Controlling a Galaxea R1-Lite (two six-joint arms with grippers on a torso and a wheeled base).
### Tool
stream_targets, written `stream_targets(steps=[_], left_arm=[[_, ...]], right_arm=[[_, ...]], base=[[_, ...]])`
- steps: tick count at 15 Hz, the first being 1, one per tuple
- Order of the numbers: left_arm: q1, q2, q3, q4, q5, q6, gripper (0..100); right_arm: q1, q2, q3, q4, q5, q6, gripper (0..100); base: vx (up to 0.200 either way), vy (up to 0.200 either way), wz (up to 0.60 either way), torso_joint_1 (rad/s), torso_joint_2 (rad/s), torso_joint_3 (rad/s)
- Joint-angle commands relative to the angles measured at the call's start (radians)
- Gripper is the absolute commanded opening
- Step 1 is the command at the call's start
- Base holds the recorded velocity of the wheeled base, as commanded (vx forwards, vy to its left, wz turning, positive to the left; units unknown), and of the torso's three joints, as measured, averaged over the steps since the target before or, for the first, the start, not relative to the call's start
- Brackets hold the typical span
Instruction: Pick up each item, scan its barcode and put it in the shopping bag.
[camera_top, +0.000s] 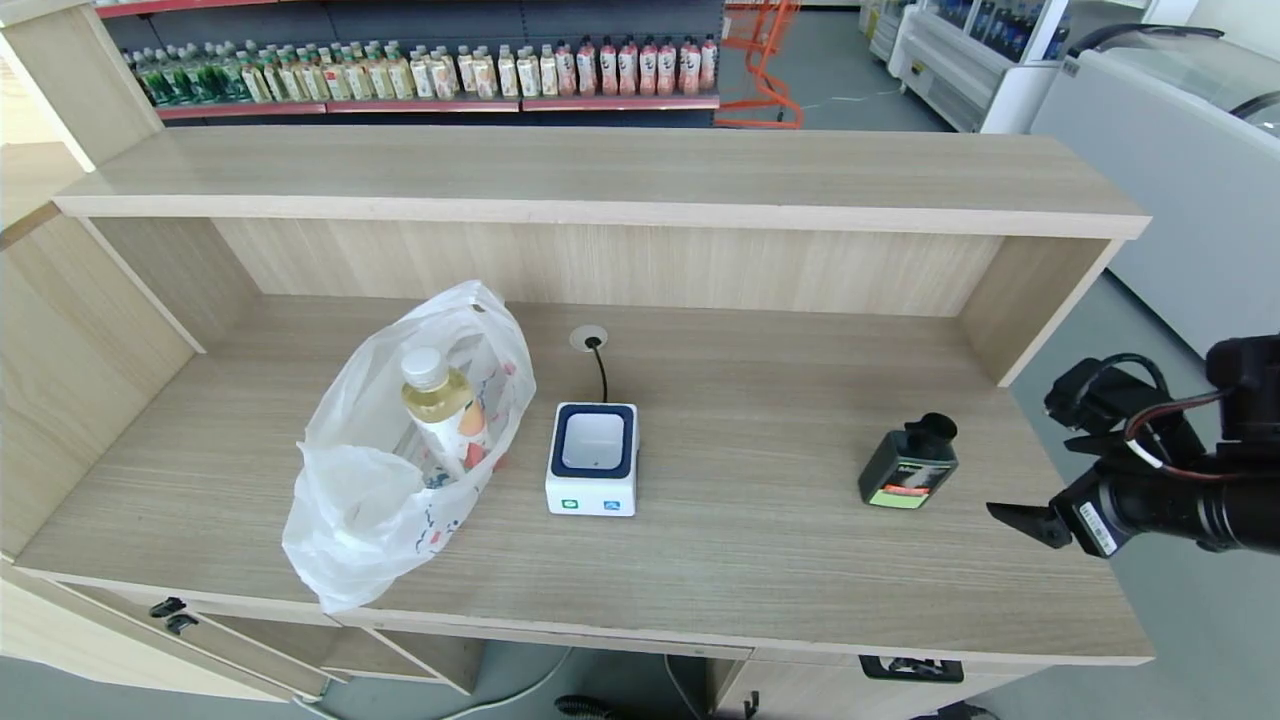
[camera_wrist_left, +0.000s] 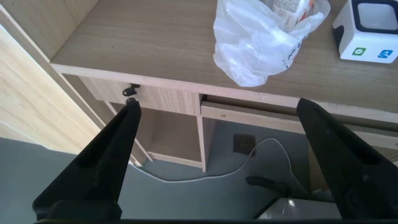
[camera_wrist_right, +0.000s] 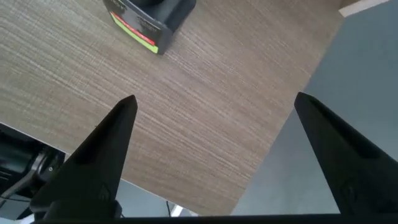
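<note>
White bag (camera_top: 350, 510); dark green bottle (camera_top: 908, 468); white, navy-rimmed scanner (camera_top: 592, 492); wood-grain counter (camera_top: 780, 400).

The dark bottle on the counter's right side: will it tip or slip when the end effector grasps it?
The dark bottle looks rigid and flat-sided, so it probably grips firmly and will not roll. Its bulky cap sits high; a push there may tip it.

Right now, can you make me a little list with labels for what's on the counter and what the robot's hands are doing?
Bag: white plastic shopping bag, on light wooden counter, left
In bag: yellow drink bottle, white cap
Scanner: white square box, dark blue rim, middle
Not bagged: dark green bottle, black cap, right
Left hand: open, empty, before counter's front
Right hand: open, empty, near green bottle
</note>
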Motion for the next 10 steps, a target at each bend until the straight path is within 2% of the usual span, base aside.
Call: stream_targets(steps=[1,5,10], left_arm=[[0.001,0.0,0.0,0.0,0.001,0.0,100],[0.001,0.0,0.0,0.0,0.001,0.0,100],[0.001,0.0,0.0,0.0,0.001,0.0,100]], right_arm=[[0.059,0.129,-0.047,-0.015,0.003,-0.004,100],[0.158,0.248,-0.081,-0.128,0.004,0.001,100],[0.207,0.311,-0.142,-0.136,0.004,-0.002,100]], base=[[0.0,0.0,0.0,0.0,0.0,0.0],[0.0,0.0,0.0,0.0,0.0,0.0],[0.0,0.0,0.0,0.0,0.0,0.0]])
